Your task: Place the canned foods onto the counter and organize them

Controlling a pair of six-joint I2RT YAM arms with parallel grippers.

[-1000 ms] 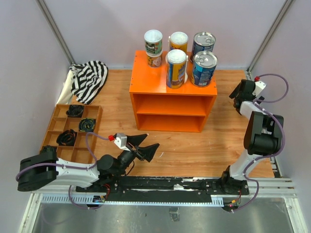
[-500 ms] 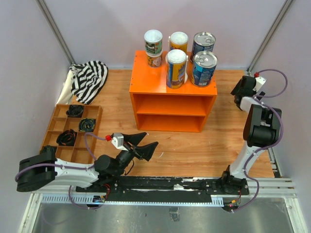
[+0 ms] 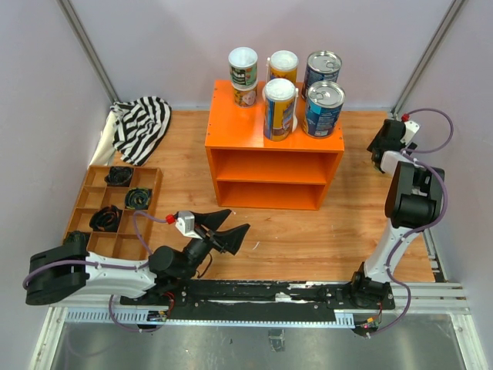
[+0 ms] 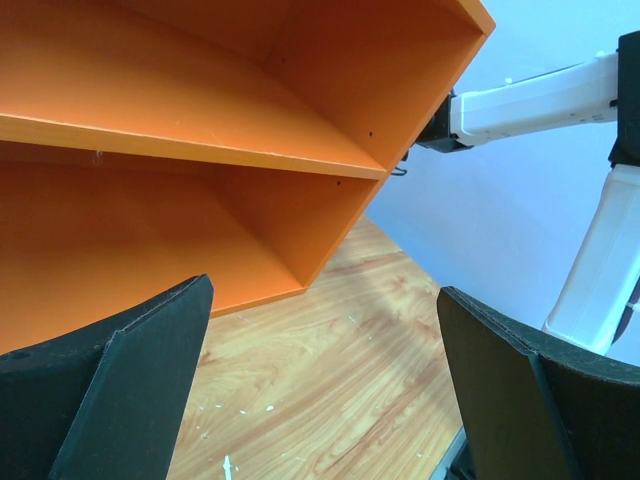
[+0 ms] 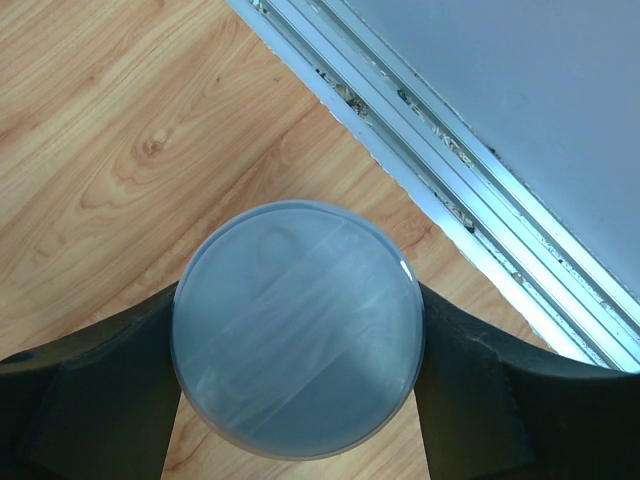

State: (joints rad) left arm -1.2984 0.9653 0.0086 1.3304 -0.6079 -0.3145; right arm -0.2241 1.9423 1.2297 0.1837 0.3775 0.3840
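Frosted plastic caps the round tin, which stands on the wooden tabletop far right, just beside the aluminium edge rail. The right gripper pinches its sides (grip depth hidden), so a slip could knock it against the rail. Leftward the way is open, but the orange wooden counter is crowded with other tins. The left gripper is spread and empty.

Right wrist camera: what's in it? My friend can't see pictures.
A can with a round silvery lid, seen from straight above, sits between the black fingers of the right claw. Under it is a wooden table edged by a metal rail.
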